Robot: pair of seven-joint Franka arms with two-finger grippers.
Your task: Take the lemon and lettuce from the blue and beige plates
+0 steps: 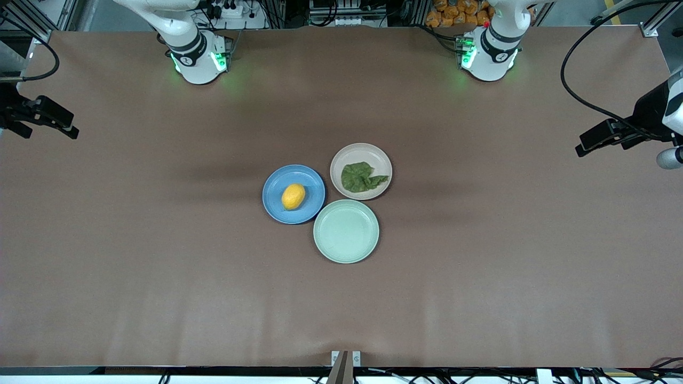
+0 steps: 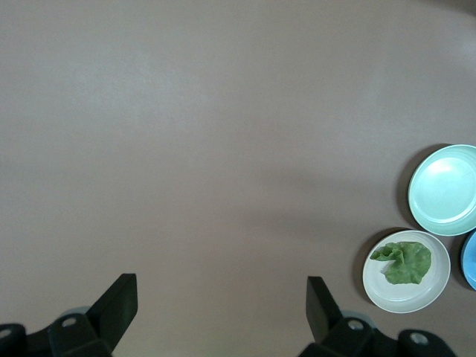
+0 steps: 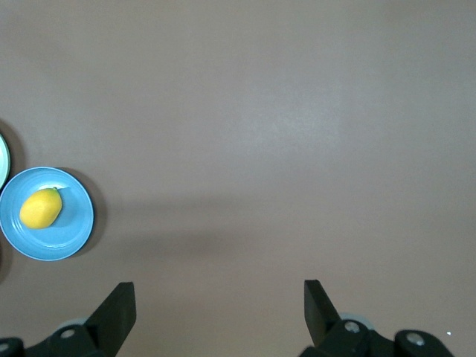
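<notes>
Lemon (image 1: 293,196) sat square on the blue plate (image 1: 311,182), just left of the frame's centre in the front view, and nothing had touched it! Up and to the right of it, the lettuce (image 1: 362,177) lay flat on the beige plate (image 1: 347,158), one dark wrinkled leaf, also untouched. Below those two, the mint-green plate (image 1: 346,231) sat bare, its rim just beside both of the others, the three of them bunched in the middle of the brown desk (image 1: 160,256). And the arms? Well apart from all of it. The right claw (image 1: 50,118) hung at the left edge of the frame, over the desk's right-arm end; the left claw (image 1: 605,137) hung at the right edge, over the left-arm end. The right wrist view showed the right claw's fingers (image 3: 119,309) spread wide along the bottom of the frame with only bare desk between them, lemon and blue plate far off at the left edge. Same story in the left wrist view: fingers (image 2: 119,301) wide apart at the bottom, holding nothing, the lettuce down at the lower right. So, by my reading, the task stood at zero: no pick made, both reaches, both descents and both grasps left to do.
</notes>
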